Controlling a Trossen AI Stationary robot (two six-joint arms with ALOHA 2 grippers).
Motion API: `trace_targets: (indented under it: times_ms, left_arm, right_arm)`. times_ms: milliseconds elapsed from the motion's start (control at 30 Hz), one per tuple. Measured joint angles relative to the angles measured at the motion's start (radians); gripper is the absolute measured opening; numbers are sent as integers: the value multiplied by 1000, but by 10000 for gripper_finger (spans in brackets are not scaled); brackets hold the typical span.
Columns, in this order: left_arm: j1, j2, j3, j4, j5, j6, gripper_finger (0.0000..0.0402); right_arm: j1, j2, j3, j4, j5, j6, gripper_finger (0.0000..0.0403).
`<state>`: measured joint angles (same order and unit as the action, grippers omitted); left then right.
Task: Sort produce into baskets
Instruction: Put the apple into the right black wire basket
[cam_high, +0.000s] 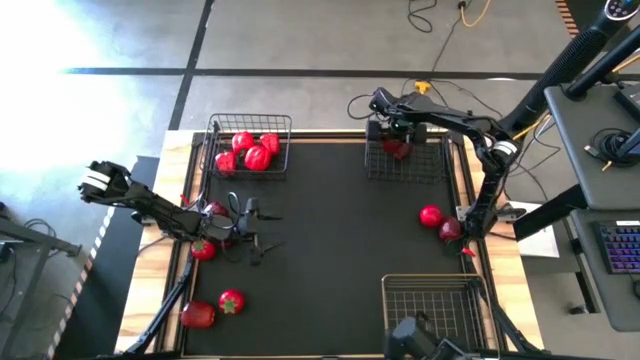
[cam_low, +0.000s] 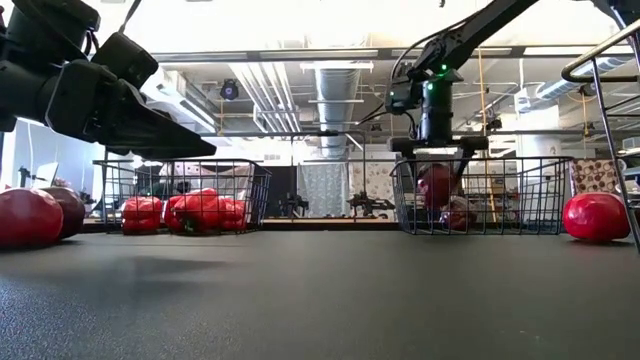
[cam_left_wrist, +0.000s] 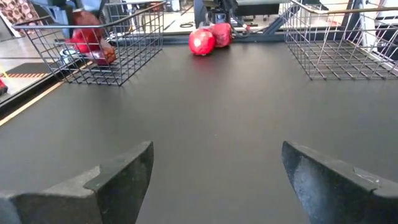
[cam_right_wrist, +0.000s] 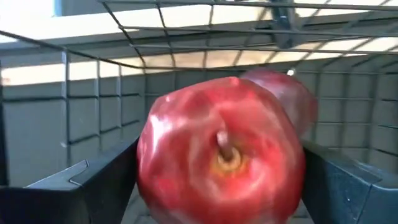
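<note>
Closest to me is the left gripper (cam_high: 265, 230), hanging low over the left side of the black mat (cam_high: 340, 250). Its fingers (cam_left_wrist: 115, 180) are spread wide with nothing but bare mat between them.

At the left edge lie four loose pieces. A tomato (cam_high: 231, 300) with a green top sits near the front corner, and a red piece (cam_high: 197, 315) is just beside it, closer to the edge. Further back, another tomato (cam_high: 203, 250) sits beside the left arm, and a dark fruit (cam_high: 217, 210) lies on the arm's other side. It is tight there, with fruit on both sides of the arm.

The left basket (cam_high: 285, 125) stands at the back edge with a pile of bright red peppers (cam_high: 250, 150) in it.

The middle of the mat is bare from front to back, so that is the big open space.

The middle basket (cam_high: 432, 172) also stands at the back edge. The right gripper (cam_high: 397, 140) is down inside its wire walls, with a red apple (cam_right_wrist: 221, 155) right in front of it and a darker fruit (cam_right_wrist: 292, 93) behind that. I cannot tell if the gripper grasps the apple or has let it go.

Near the right edge lie a red fruit (cam_high: 430, 215) and a maroon fruit (cam_high: 450, 230), almost touching, beside the right arm's base.

The third basket (cam_high: 430, 285) stands at the front edge on the right, with no fruit that I can see.
</note>
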<state>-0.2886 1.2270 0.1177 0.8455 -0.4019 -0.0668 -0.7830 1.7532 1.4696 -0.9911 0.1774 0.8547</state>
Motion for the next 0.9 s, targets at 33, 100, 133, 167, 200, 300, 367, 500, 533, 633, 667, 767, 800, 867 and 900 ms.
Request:
trace_targets:
  times_ms: [33, 100, 133, 167, 200, 300, 367, 500, 533, 633, 667, 767, 800, 867, 900]
  left_arm:
    - [0, 0, 0, 0, 0, 3, 336]
    - [0, 0, 0, 0, 0, 5, 336]
    - [0, 0, 0, 0, 0, 5, 336]
    - [0, 0, 0, 0, 0, 5, 336]
    - [0, 0, 0, 0, 0, 5, 336]
    - [0, 0, 0, 0, 1, 5, 336]
    - [0, 0, 0, 0, 1, 5, 336]
    - [0, 0, 0, 0, 1, 6, 336]
    - [0, 0, 0, 0, 1, 6, 336]
    - [0, 0, 0, 0, 2, 6, 336]
    - [0, 0, 0, 0, 2, 6, 336]
    - [0, 0, 0, 0, 6, 6, 336]
    - [0, 0, 0, -1, 9, 6, 336]
    - [0, 0, 0, 0, 13, 6, 336]
    - [0, 0, 0, 0, 13, 6, 336]
  right_arm:
    - [-1, 4, 0, 13, -8, 0, 370]
    - [-7, 12, 0, 39, -31, -1, 370]
    - [-11, 14, 0, 44, -42, 0, 370]
    - [-14, 17, 0, 43, -53, 0, 370]
    - [-16, 19, 0, 42, -68, 0, 370]
    - [-23, 25, 0, 48, -94, 10, 370]
    - [-23, 24, 0, 48, -94, 11, 370]
    - [-23, 24, 0, 62, -82, -2, 370]
    - [-23, 24, 0, 70, -82, -2, 371]
    - [-23, 30, -5, 125, -109, 9, 371]
    - [-23, 34, -5, 139, -118, 9, 371]
    - [-22, 50, -4, 122, -113, 10, 371]
    - [-22, 54, -4, 99, -98, 9, 371]
    - [-23, 57, -4, 81, -91, 8, 371]
    - [-23, 58, -4, 63, -91, 8, 371]
